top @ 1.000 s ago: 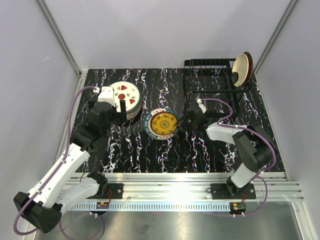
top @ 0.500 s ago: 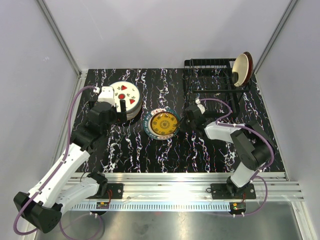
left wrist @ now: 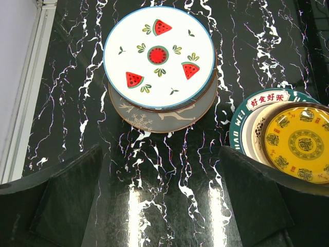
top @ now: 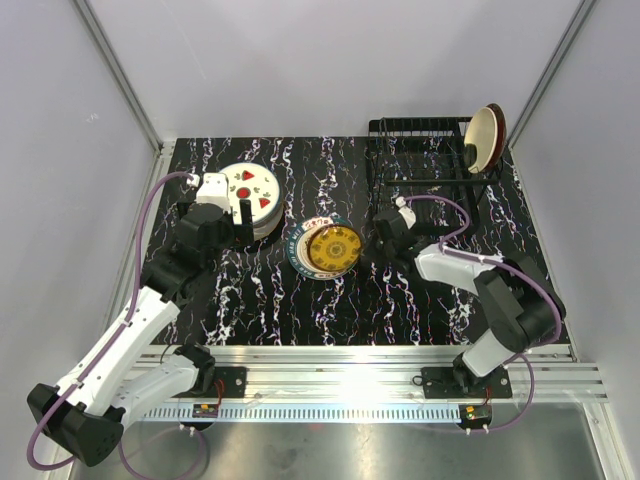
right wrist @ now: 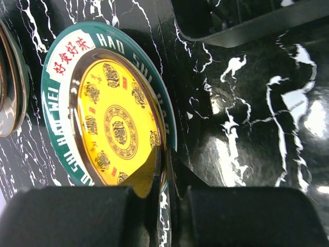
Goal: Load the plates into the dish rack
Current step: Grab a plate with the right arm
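Right gripper (right wrist: 167,191) pinches the rim of the yellow medallion plate (right wrist: 118,128), which sits atop the teal-rimmed plate (right wrist: 60,57) mid-table. Left gripper (left wrist: 162,175) hangs wide open and empty before the watermelon plate (left wrist: 158,56) stack near the left edge. Dish rack (top: 420,162) at the far right corner holds one cream plate (top: 484,138) upright on the black, white-veined table (top: 260,300), pale walls (top: 330,60) around.

Layout on the table (top: 280,300)
Left stack (top: 255,185) far left; centre stack (top: 299,250) right of it, top plate (top: 335,248) on the lower one; dish rack (top: 420,150) behind and right, an upright plate (top: 485,138) in its right end
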